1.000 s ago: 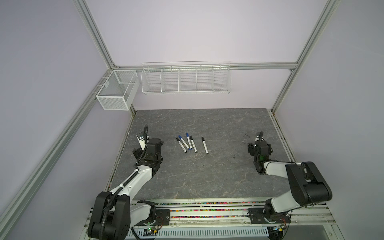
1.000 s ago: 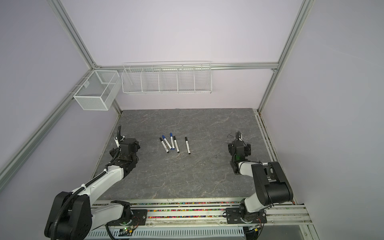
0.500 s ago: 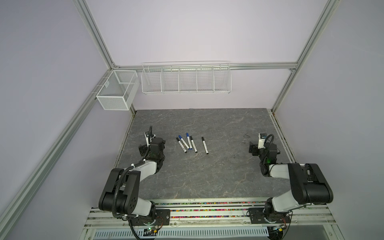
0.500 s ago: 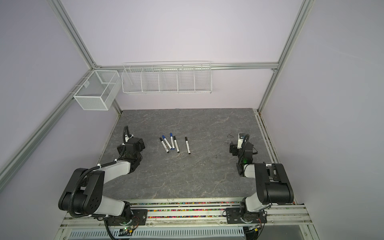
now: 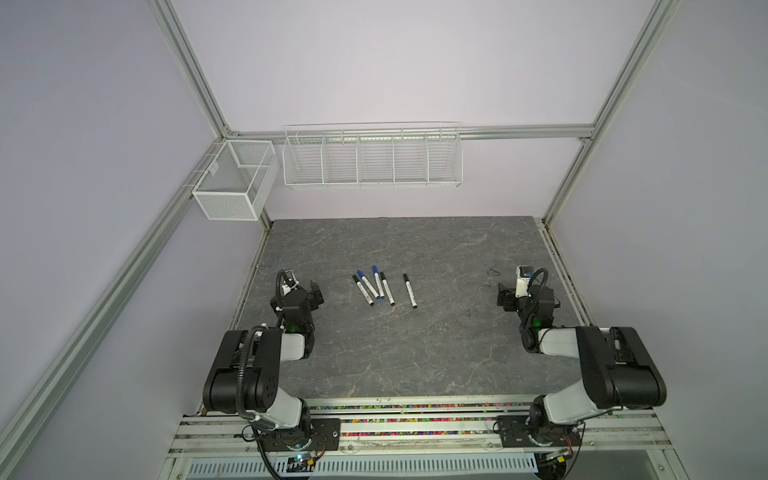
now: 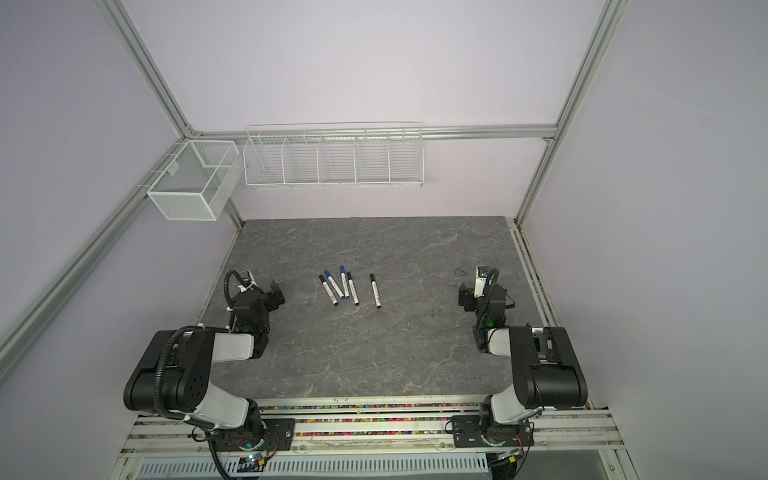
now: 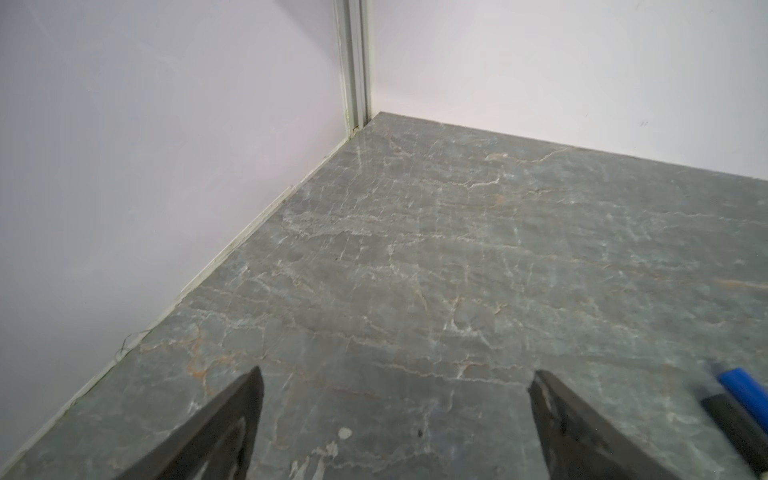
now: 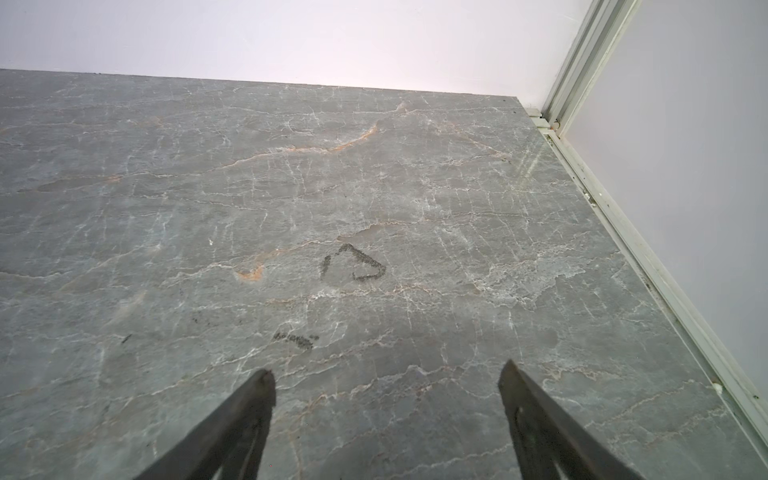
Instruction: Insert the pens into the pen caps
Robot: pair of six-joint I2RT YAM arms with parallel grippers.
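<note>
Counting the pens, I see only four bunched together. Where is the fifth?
In both top views the fifth pen lies alone near the middle of the table, just right of the bunch of four.

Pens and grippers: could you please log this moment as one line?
pens: five, all capped, lying flat | left gripper: open, empty | right gripper: open, empty

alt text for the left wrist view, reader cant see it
The left tool hangs open over a grey marbled tabletop, its two dark fingers wide apart with nothing between them. The ends of a blue-ended pen and a black-ended pen poke in at the frame's edge. Pale lilac walls meet at a metal corner post beyond.
</note>
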